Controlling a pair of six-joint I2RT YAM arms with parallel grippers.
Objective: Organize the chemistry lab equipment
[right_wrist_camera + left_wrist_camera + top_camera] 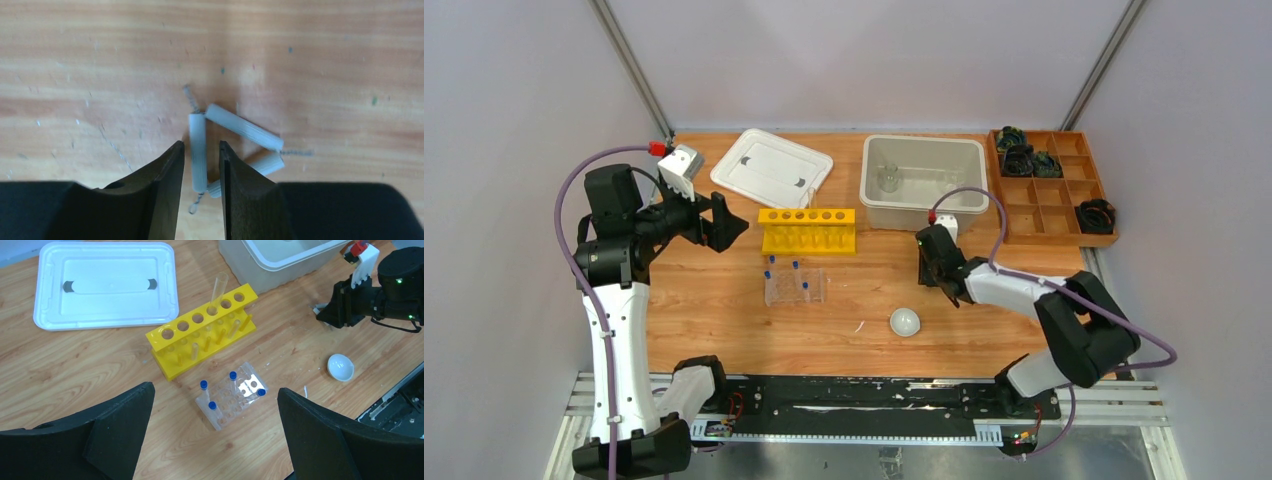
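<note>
Right claw (201, 147) astride triangle (245, 129)
The triangle lies flat on the surface (100, 60). The right claw is slightly parted around one bar, with a small gap on each side. The left claw (215, 390) is spread wide and empty high to the left of the yellow rack (240, 395).

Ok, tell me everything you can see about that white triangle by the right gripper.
The white triangle is three ribbed white tubes, ceramic-looking, threaded on twisted wire whose ends stick out at corners. It lies flat on the wooden table. One tube sits between the fingers of the right gripper, with slim gaps either side, not yet clamped. Nothing else touches it.
</note>
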